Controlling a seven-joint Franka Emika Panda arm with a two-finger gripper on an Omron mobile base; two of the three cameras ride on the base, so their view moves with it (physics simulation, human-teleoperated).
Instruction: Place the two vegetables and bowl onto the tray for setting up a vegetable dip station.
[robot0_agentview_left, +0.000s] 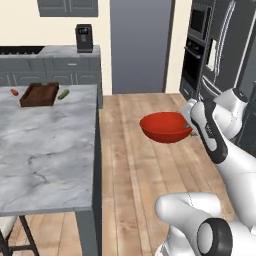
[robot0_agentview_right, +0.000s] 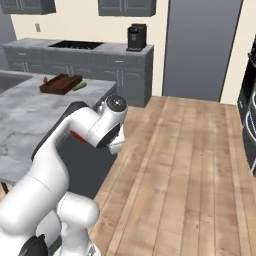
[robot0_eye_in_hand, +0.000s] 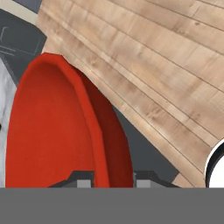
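Worktop (robot0_agentview_left: 45, 150) big, grey marble, off to my left. Tray (robot0_agentview_left: 39, 95) sits at far end, cucumber (robot0_agentview_left: 63, 94) just beside one side, carrot (robot0_agentview_left: 14, 92) beside other. Bowl (robot0_agentview_left: 166, 127) up in air over wood floor, well apart from tray. I guess bowl hard, smooth, slippery (rim best spot). Jaws clenched on bowl rim, one tip inside, one outside.

Base views behind; hand view close.

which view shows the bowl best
Left base view: the whole bowl shows, held at its rim over the floor. The hand view crops it at the bottom. The right base view gives a red sliver behind the arm.
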